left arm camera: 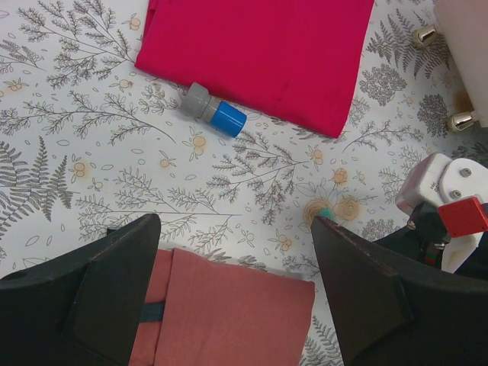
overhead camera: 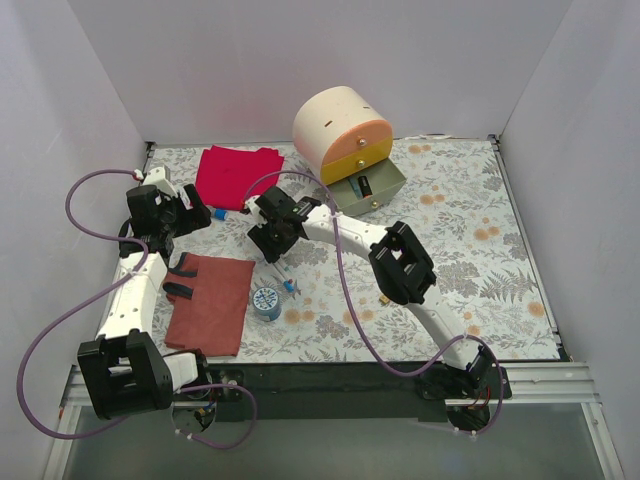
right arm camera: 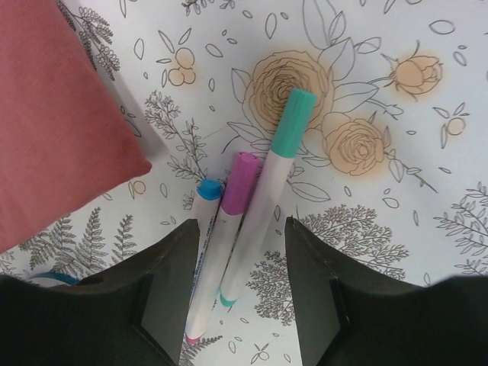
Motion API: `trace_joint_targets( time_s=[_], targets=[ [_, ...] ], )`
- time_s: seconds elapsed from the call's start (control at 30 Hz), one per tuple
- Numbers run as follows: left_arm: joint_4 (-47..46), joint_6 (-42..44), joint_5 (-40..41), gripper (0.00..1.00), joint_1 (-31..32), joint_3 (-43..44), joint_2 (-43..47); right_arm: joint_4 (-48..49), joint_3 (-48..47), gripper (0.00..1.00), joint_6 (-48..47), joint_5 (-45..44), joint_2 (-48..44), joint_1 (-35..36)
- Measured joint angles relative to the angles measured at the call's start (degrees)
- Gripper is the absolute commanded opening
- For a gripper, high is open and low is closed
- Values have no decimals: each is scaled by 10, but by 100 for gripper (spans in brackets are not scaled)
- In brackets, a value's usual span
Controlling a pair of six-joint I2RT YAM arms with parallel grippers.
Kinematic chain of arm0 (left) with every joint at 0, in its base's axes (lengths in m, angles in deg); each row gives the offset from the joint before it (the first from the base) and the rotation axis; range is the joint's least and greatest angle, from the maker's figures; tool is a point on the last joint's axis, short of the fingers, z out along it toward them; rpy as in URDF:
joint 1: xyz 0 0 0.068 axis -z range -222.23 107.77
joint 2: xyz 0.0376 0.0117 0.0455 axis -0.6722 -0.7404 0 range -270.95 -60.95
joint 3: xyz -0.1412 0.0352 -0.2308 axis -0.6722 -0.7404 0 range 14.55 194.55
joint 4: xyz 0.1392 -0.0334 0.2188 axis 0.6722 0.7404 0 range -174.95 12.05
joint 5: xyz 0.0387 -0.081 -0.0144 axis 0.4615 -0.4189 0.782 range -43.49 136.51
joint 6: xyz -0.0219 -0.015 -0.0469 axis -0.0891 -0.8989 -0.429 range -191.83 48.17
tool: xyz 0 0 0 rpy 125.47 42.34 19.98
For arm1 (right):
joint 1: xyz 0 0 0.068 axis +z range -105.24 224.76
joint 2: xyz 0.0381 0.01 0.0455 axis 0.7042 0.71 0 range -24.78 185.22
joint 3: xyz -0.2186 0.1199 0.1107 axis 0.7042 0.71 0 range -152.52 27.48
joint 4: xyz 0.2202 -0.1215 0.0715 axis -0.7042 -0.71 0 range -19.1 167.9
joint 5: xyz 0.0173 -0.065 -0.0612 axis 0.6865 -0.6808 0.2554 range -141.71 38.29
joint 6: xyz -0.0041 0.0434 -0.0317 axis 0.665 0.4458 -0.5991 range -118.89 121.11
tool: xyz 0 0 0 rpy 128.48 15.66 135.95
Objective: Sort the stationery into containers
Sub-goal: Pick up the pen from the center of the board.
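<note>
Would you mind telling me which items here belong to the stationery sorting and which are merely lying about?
Job in hand:
three pens
tape roll
drawer cabinet

Lying about:
red cloth
rust-brown cloth

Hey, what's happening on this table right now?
The right gripper, half open, straddles three thin pens with teal, purple and blue caps lying on the floral tabletop, not yet gripping. The left gripper hangs open and empty near a small blue-and-grey cylinder beside the red folded cloth. The olive green bottom drawer of the cream drum-shaped cabinet is pulled out; a round blue-white tape roll lies unsorted.
</note>
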Motion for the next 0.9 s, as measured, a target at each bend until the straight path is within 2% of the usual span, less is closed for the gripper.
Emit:
trace_joint_targets(
  time_s=[0.7, 0.9],
  targets=[
    [-4, -1, 0, 81, 0, -4, -4, 41, -19, 61, -35, -30, 29, 3],
    [-7, -2, -1, 81, 0, -6, -5, 32, -55, 60, -34, -28, 48, -2]
  ],
)
